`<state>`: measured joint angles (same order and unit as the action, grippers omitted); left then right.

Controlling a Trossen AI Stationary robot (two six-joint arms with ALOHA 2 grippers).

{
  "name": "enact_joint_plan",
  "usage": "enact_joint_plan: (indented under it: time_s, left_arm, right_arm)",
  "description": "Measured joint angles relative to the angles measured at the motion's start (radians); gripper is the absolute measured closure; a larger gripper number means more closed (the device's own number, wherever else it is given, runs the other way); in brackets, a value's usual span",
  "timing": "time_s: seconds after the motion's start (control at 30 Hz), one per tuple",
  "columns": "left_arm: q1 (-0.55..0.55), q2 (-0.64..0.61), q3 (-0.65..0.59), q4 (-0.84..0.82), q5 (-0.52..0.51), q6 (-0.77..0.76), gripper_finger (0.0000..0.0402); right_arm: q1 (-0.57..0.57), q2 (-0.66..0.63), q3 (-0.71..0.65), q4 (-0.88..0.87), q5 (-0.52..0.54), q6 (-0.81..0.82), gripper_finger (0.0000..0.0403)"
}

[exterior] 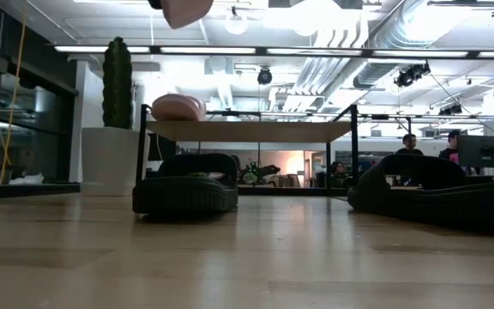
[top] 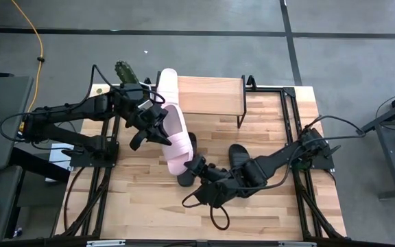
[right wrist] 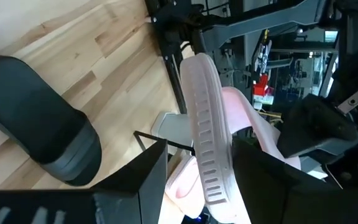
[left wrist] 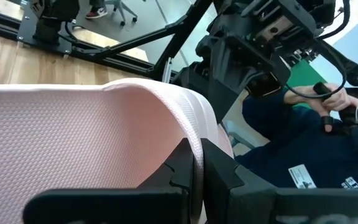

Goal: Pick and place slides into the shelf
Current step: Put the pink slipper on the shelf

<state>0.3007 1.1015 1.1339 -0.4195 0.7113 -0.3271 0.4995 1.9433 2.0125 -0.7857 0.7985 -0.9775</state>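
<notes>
— Pink slide [top: 175, 140] in the air?
— Yes, the left gripper holds it above the table: left gripper [top: 158, 128] pinched on its strap, right gripper [right wrist: 194, 186] still part open around its sole edge.
— The other pink slide [top: 166, 85]?
— On the shelf [top: 211, 96].

My left gripper [left wrist: 196, 165] pinches the edge of a pale pink slide [left wrist: 73, 134], its dark fingers [left wrist: 219, 171] closed on the ribbed strap. Beyond it loom the other arm's black housing [left wrist: 253, 37], a strip of wooden desk [left wrist: 17, 59], and a person's hand [left wrist: 334, 102].
</notes>
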Motion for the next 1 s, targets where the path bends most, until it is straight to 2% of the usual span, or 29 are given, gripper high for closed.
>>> enact_joint_plan:
  time_s: [0.33,0.6,0.73,0.93,1.0]
  left_arm:
    - [-0.088,0.000,0.000,0.020,-0.039,-0.018,0.0396]
    - [-0.118,0.001,0.000,0.026,-0.077,-0.018,0.0396]
    - [-0.118,0.001,0.000,0.025,-0.084,-0.013,0.0396]
    - [-0.119,0.002,0.000,0.025,-0.096,0.005,0.0396]
    - [-0.119,0.002,0.000,0.024,-0.104,0.006,0.0396]
  right_arm:
    - [-0.028,0.000,0.000,0.050,-0.075,-0.019,0.0234]
    - [-0.039,0.000,0.000,0.060,-0.087,-0.010,0.0241]
    - [-0.040,0.000,0.000,0.060,-0.100,0.004,0.0281]
    - [-0.040,0.000,0.000,0.041,-0.127,0.026,0.0381]
    - [-0.040,0.000,0.000,0.042,-0.124,0.027,0.0388]
